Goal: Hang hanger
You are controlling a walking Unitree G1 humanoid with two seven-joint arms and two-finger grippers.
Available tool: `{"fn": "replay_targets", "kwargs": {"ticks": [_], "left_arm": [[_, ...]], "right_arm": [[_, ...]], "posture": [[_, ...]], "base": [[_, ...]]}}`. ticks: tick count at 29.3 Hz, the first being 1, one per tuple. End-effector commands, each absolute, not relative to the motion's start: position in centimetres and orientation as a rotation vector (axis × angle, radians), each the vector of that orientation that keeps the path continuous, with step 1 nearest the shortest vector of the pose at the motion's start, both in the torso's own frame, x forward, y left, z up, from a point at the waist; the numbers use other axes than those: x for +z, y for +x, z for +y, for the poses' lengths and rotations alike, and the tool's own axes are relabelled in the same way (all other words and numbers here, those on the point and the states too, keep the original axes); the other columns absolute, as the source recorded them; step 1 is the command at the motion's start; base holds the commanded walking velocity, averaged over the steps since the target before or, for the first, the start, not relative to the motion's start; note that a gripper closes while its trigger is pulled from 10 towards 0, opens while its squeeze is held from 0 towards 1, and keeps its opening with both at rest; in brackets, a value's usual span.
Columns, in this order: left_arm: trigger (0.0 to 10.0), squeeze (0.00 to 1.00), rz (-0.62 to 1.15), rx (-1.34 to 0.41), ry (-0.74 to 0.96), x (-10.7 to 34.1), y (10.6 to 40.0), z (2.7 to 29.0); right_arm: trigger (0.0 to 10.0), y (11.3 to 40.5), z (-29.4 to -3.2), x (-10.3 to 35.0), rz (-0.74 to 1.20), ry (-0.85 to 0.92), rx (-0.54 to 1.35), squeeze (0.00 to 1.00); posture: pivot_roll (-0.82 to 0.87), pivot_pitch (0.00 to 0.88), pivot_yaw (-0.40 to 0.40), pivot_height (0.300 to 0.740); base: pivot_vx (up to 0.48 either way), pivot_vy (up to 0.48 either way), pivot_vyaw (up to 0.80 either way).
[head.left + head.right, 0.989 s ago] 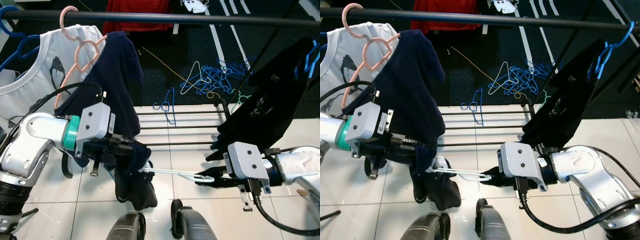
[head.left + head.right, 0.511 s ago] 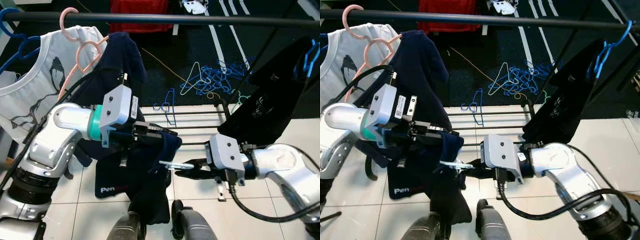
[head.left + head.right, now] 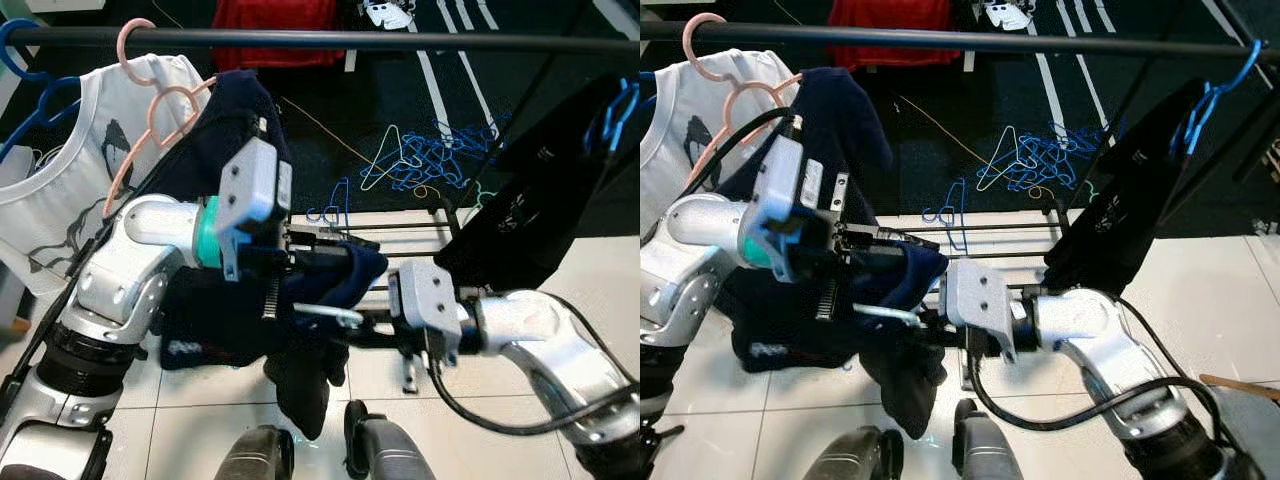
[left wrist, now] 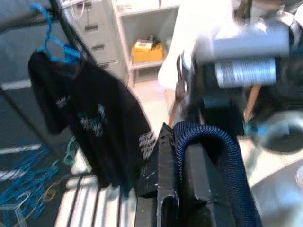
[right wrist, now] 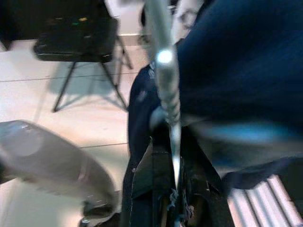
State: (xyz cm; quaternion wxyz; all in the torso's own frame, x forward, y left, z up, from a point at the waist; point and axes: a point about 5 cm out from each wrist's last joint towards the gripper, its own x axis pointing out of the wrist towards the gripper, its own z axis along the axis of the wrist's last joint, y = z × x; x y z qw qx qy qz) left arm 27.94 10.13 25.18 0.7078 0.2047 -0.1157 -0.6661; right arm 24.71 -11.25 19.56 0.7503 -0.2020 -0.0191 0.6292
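Observation:
A dark navy garment (image 3: 300,370) hangs bunched between my two arms, below the black clothes rail (image 3: 320,38). My left gripper (image 3: 345,258) is shut on the garment's collar; in the left wrist view the navy collar edge (image 4: 210,142) loops over the black fingers (image 4: 165,170). A white hanger (image 3: 328,314) sticks into the cloth just under that collar. My right gripper (image 3: 365,322) is shut on the hanger's near end. In the right wrist view the pale hanger (image 5: 166,75) runs straight out from the fingers (image 5: 156,189) into the navy cloth. The hanger's far part is hidden by fabric.
On the rail hang a white T-shirt (image 3: 60,170) on a blue hanger (image 3: 150,100) at the left and a black T-shirt (image 3: 560,180) on a blue hanger at the right. Several blue hangers (image 3: 430,160) lie on the dark floor beyond the rack's low bars (image 3: 400,225).
Both arms have risen and closed toward each other. The navy garment came up off its low hang, and the right gripper pushed the hanger leftward into it.

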Motion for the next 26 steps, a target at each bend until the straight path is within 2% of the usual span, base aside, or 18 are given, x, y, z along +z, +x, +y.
{"fn": "replay_targets", "kwargs": {"ticks": [1, 11, 16, 17, 18, 19, 26], "left_arm": [[10.0, 0.0, -0.226, -1.483, 0.497, 24.2, 27.8, 10.4], [10.0, 0.0, -0.225, -1.437, 0.515, 24.0, 28.1, 10.4], [10.0, 0.0, -0.283, -1.382, 0.498, 25.4, 28.8, 10.4], [10.0, 0.12, -0.3, -1.371, 0.498, 25.7, 28.9, 10.4], [10.0, 0.98, -0.321, -1.357, 0.503, 26.3, 29.1, 10.5], [10.0, 1.0, -0.332, -1.362, 0.52, 26.7, 29.1, 10.7], [10.0, 1.0, -0.245, -1.499, 0.638, 26.9, 27.8, 12.9]], "right_arm": [[10.0, 25.2, -11.4, 20.7, -0.121, -0.444, 1.314, 0.0], [10.0, 26.2, -11.0, 22.7, -0.228, -0.404, 1.25, 0.0], [10.0, 26.5, -10.2, 22.7, -0.27, -0.349, 1.226, 0.0], [10.0, 26.6, -10.0, 22.7, -0.281, -0.334, 1.217, 0.0], [10.0, 26.7, -9.7, 22.7, -0.294, -0.318, 1.205, 0.0], [10.0, 26.8, -9.5, 22.7, -0.301, -0.31, 1.2, 0.0], [10.0, 26.9, -9.6, 22.5, -0.29, -0.33, 1.207, 0.0]], "posture": [[-0.08, 0.129, 0.099, 0.74], [-0.07, 0.129, 0.096, 0.74], [-0.06, 0.129, 0.091, 0.74], [-0.06, 0.129, 0.091, 0.74], [-0.06, 0.129, 0.09, 0.74], [-0.06, 0.129, 0.09, 0.74], [-0.06, 0.132, 0.091, 0.74]], "base": [[0.0, 0.0, 0.0], [0.0, 0.0, 0.0], [0.0, 0.0, 0.0], [0.0, 0.0, 0.0], [0.0, 0.0, 0.0], [0.0, 0.0, 0.0], [0.0, 0.0, 0.0]]}}
